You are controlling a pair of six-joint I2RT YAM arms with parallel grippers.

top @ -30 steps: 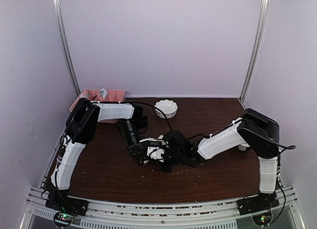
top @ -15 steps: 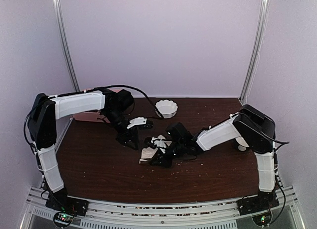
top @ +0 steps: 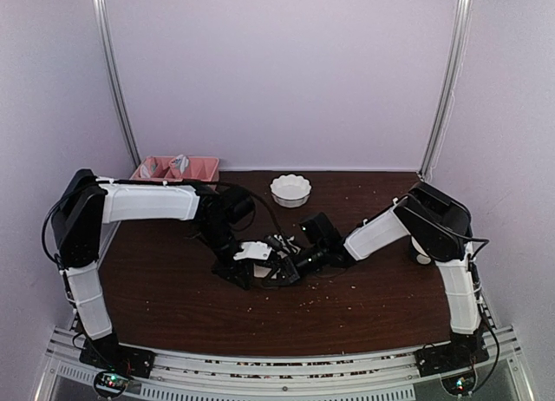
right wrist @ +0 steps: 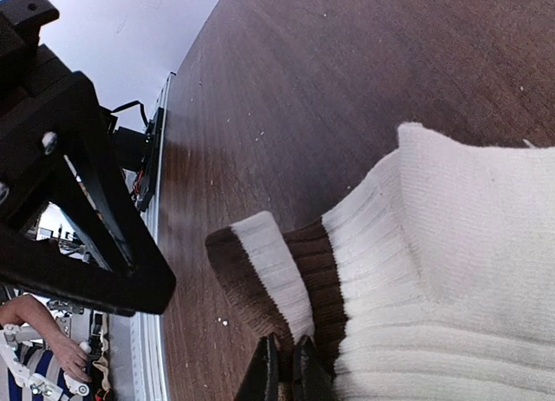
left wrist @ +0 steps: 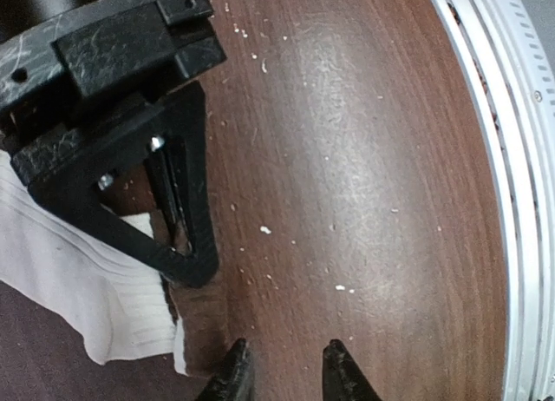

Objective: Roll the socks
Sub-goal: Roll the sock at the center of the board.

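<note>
Left gripper [left wrist: 284, 373] back beside socks [left wrist: 78, 288], fingertips [left wrist: 232, 377] cropped

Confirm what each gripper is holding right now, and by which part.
Right gripper pinches the cream sock by its brown band. Left gripper holds nothing: its jaws stand apart over the table.

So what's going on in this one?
Sock rolling, mid-way, at the middle of a dark wooden table. The right tool is shut on the brown cuff of a cream ribbed sock with dark brown patches. The left tool is open just beside it, over bare wood, gripping nothing. The rolling looks unfinished.
</note>
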